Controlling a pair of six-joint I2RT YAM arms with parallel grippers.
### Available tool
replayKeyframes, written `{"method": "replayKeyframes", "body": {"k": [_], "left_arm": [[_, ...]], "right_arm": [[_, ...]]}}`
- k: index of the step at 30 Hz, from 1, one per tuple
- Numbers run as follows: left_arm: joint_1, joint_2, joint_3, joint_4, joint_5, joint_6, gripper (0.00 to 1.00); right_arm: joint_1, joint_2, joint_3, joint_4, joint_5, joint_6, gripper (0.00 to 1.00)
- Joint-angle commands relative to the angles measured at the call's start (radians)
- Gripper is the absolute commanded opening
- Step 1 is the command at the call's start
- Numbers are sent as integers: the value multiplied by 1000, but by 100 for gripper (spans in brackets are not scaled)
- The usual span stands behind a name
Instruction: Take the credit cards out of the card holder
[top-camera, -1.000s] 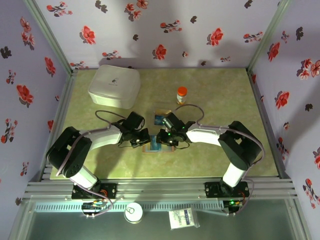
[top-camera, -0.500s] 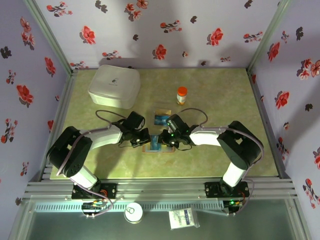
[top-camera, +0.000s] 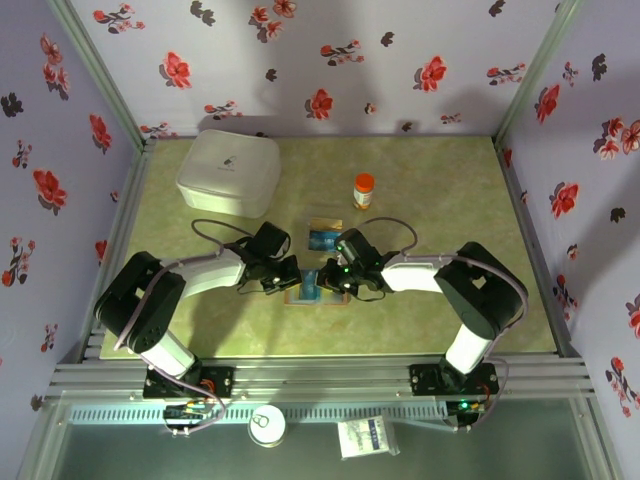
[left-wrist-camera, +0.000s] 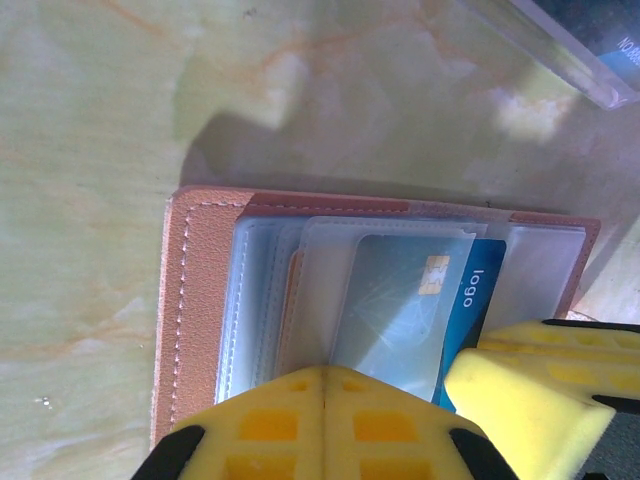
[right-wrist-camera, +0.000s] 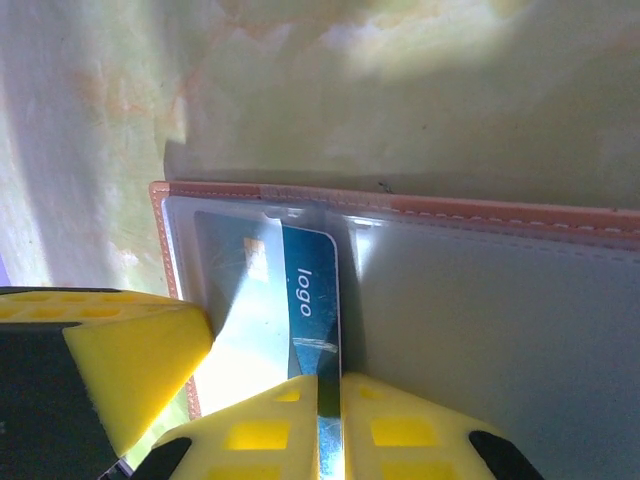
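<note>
credit card (right-wrist-camera: 308, 300) between right jaws, card holder (left-wrist-camera: 200, 300) between left jaws

Finger pads (left-wrist-camera: 270, 430) of the left hand (left-wrist-camera: 323, 395): yellow, matt, moulded with shallow square recesses; soft plastic or foam, cannot tell which. The right hand (right-wrist-camera: 330, 395) has the same finish.

Under both hands, the brown leather-like card holder (left-wrist-camera: 200, 290): fine-grained, matt, with pale stitching along the border. Its clear plastic sleeves (left-wrist-camera: 262, 300) are glossy and lightly scuffed.

Between the right hand's pads, the blue plastic credit card (right-wrist-camera: 310, 290): glossy, finely scratched, with a metallic gold chip.

Around the hands, the pale green marbled bench (left-wrist-camera: 90, 100): smooth, with a soft sheen.

Beyond the left hand's fingertips, the clear plastic tray (left-wrist-camera: 560, 45): glossy and hard-edged.
</note>
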Motion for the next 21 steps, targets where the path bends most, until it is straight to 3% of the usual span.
{"method": "replayKeyframes", "body": {"k": [1, 21], "left_arm": [[-5, 23, 4, -53, -12, 28, 0], [-5, 2, -3, -60, -18, 26, 0]], "right_arm": [[-4, -35, -14, -6, 6, -6, 11], [-47, -189, -27, -209, 67, -90, 6]]}}
